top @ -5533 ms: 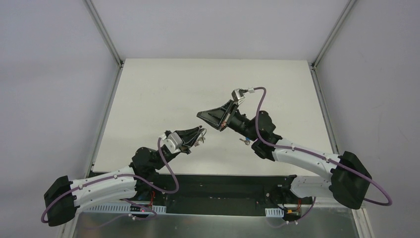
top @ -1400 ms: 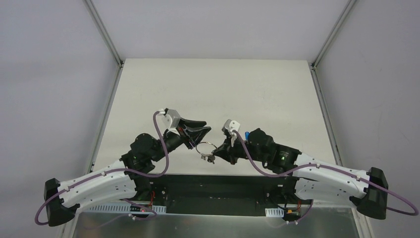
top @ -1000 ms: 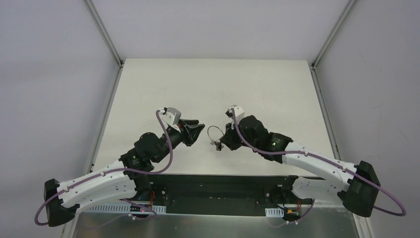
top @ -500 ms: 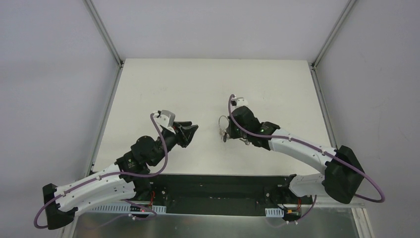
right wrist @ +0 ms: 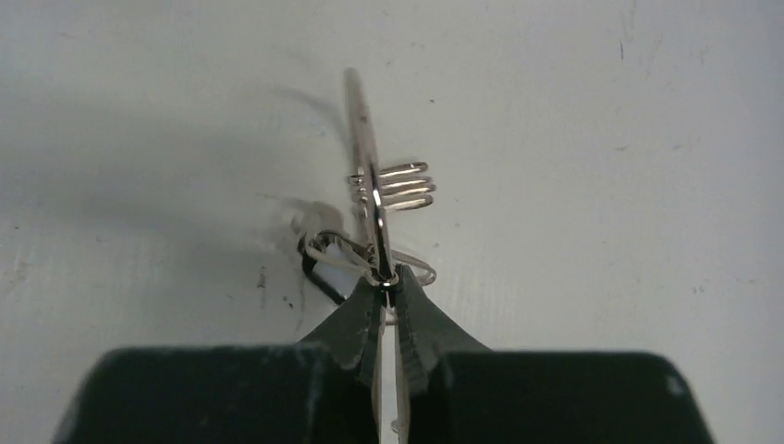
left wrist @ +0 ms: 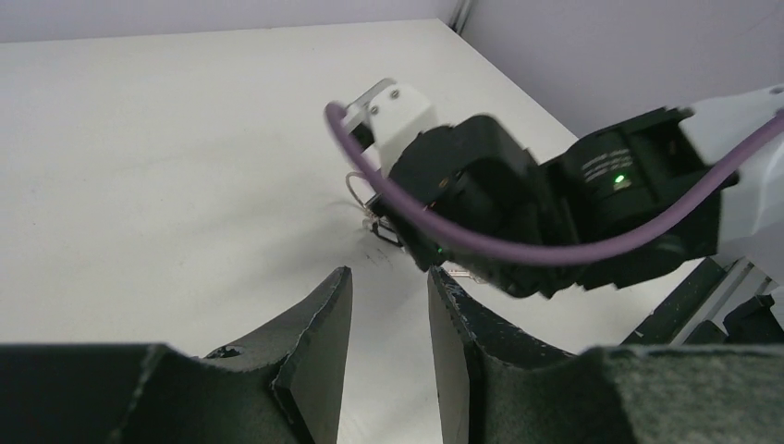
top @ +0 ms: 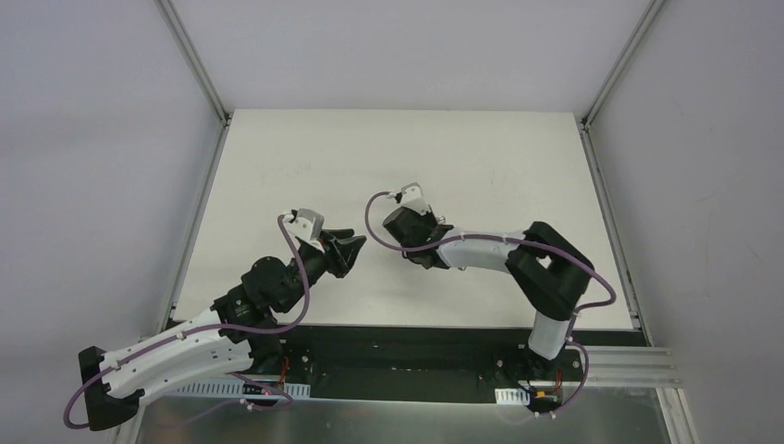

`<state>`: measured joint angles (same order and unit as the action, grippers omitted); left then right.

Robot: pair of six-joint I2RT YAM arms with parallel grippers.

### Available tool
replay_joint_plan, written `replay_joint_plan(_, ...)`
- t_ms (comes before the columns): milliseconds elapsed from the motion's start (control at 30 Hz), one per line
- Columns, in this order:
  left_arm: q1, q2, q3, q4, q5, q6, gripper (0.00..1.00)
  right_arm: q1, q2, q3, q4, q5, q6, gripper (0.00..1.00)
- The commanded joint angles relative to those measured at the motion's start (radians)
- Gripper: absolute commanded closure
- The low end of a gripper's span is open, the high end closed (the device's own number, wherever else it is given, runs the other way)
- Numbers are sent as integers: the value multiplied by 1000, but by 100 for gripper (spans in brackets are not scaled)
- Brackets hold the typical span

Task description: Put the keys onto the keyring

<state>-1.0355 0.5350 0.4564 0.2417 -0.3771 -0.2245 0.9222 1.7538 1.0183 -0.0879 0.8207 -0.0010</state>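
In the right wrist view my right gripper (right wrist: 388,282) is shut on the keyring (right wrist: 366,162), a thin silver ring seen edge-on and held upright just above the table. Its small metal piece (right wrist: 405,185) sticks out to the right. A key with a black head (right wrist: 324,268) hangs at the ring's lower left, by the fingertips. From above, the right gripper (top: 399,245) points down and hides the ring. My left gripper (top: 354,243) is open and empty a short way to its left. Its fingers (left wrist: 325,319) face the keyring (left wrist: 355,188) and the hanging keys (left wrist: 384,233).
The white table (top: 305,157) carries a few small dark scuffs (right wrist: 263,277) beside the ring. The right arm's elbow (top: 550,273) is folded up near the front right. A purple cable (left wrist: 481,245) loops over the right wrist.
The right arm has carried the keyring a little to the right, folding its elbow and tipping the gripper down to the table. The left gripper has drawn back slightly and opened.
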Motion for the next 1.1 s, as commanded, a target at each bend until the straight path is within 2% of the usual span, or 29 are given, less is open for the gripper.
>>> replay_joint_plan(0, -9, -43, -11, -3, -27, 9, 65, 72, 92, 108, 130, 81, -96, 92)
replay_joint_plan(100, -10, -60, -17, -15, -38, 6, 65, 112, 127, 143, 131, 53, -97, 68)
replay_joint_plan(267, -9, -78, -21, -22, -47, 8, 65, 134, -2, 78, 152, 13, -41, 54)
replay_joint_plan(467, -9, -72, -21, -23, -54, 14, 64, 131, -256, -27, 114, -24, 36, 41)
replay_joint_plan(500, -9, -66, -21, -25, -57, 14, 61, 128, -291, -34, 97, -60, 51, 26)
replay_joint_plan(533, -9, -62, -20, -26, -60, 17, 58, 124, -331, -30, 46, -96, 65, 5)
replay_joint_plan(567, -9, -56, -15, -30, -63, 19, 54, 123, -358, -20, 0, -130, 78, 1)
replay_joint_plan(733, -9, -26, 30, -88, -86, 19, 31, 123, -470, -19, -86, -196, 100, 1)
replay_joint_plan(800, -9, -17, 50, -116, -95, 14, 16, 123, -520, -43, -72, -197, 97, 1)
replay_joint_plan(833, -9, -12, 60, -124, -105, 13, 12, 123, -546, -49, -74, -207, 95, 1)
replay_joint_plan(967, -10, 19, 107, -195, -143, -8, 2, 123, -625, -39, -129, -259, 83, 1)
replay_joint_plan(1067, -9, 38, 139, -231, -168, -23, 1, 125, -660, -9, -188, -196, 117, 1)
